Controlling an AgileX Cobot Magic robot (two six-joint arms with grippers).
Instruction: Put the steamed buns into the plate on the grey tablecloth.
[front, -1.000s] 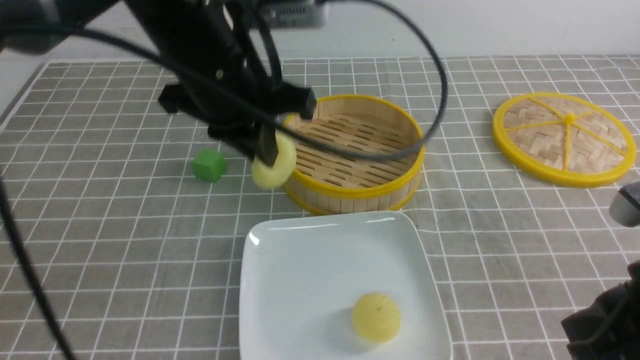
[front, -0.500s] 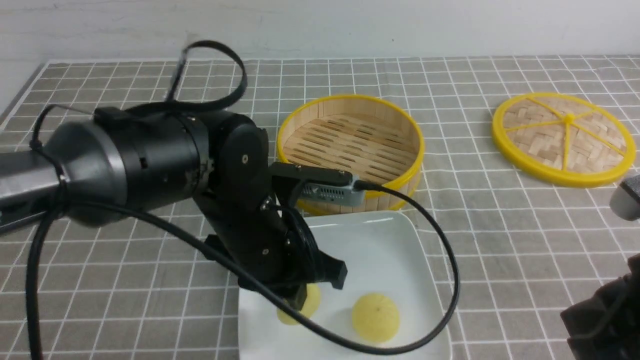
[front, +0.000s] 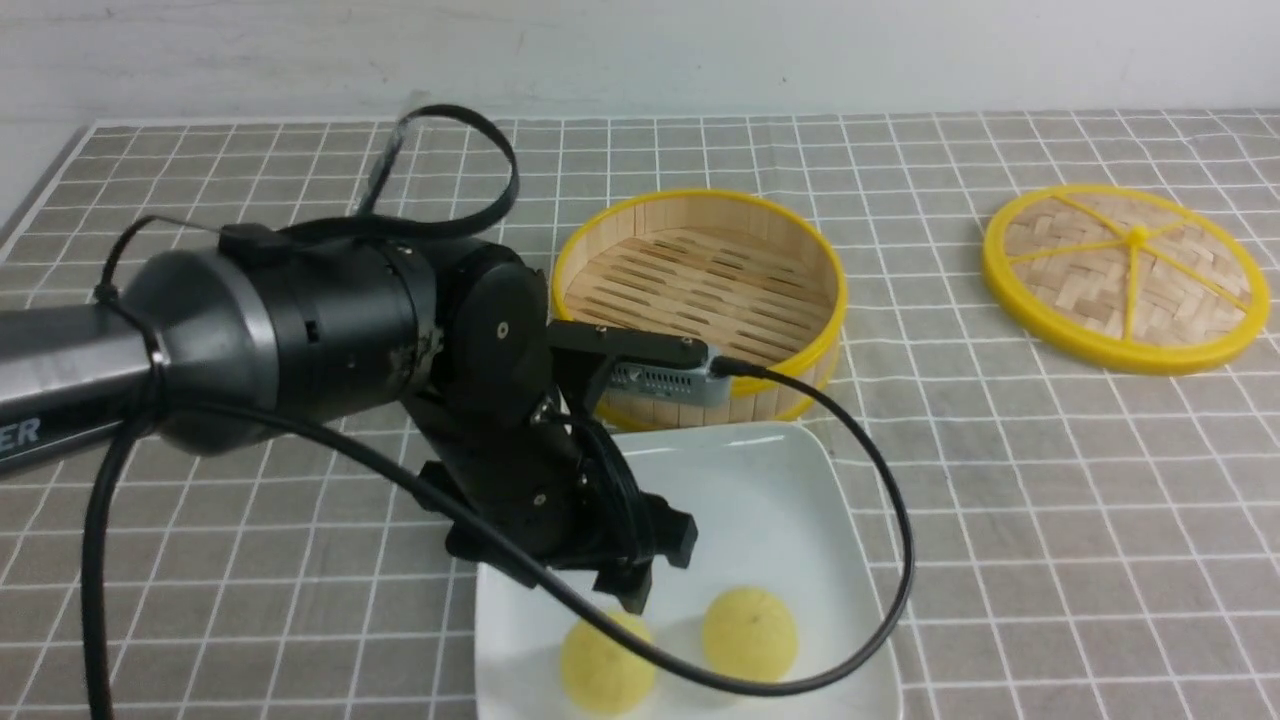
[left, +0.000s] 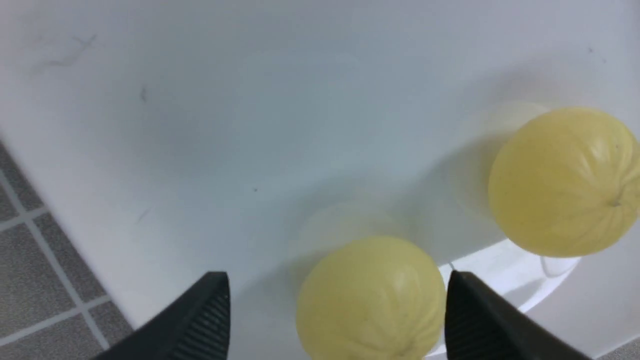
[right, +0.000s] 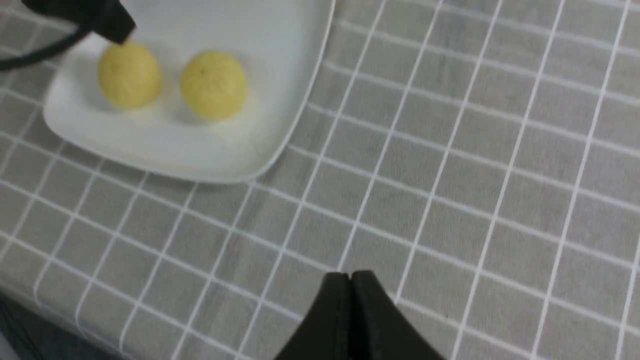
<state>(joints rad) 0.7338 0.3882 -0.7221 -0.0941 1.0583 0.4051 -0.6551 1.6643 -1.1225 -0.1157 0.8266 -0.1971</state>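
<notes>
A: Where do the buns (front: 607, 665) (front: 750, 633) sit?
B: Both are on the plate (front: 780, 480), side by side by its front edge. They are close but apart, and the left one is slightly nearer the front.
A: And the plate?
B: It is on the cloth (front: 1000, 500), at the front. The basket (front: 700, 300) stands just behind it, and the lid (front: 1125, 275) lies flat on the cloth, well to the basket's right.
</notes>
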